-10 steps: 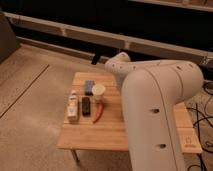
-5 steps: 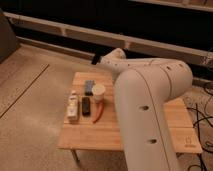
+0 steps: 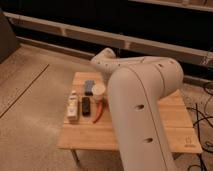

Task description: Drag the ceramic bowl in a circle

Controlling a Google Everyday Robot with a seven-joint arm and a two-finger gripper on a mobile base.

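Observation:
The black ceramic bowl does not show; it is hidden behind my arm or out of view. My large white arm [image 3: 140, 105] rises from the bottom of the camera view and bends over the wooden table [image 3: 90, 135]. Its far end [image 3: 104, 59] curls over the table's back edge. The gripper itself is hidden behind the arm, somewhere over the table's back middle.
On the table's left part are a small white cup [image 3: 98, 90], a blue object [image 3: 89, 86], a black bar-shaped object [image 3: 86, 106], a red pepper-shaped object [image 3: 99, 113] and a white bottle [image 3: 73, 106]. Speckled floor lies to the left. Cables [image 3: 202, 117] lie at the right.
My arm has swung to the left and now covers more of the table's middle and less of its right. The small objects on the left have not moved.

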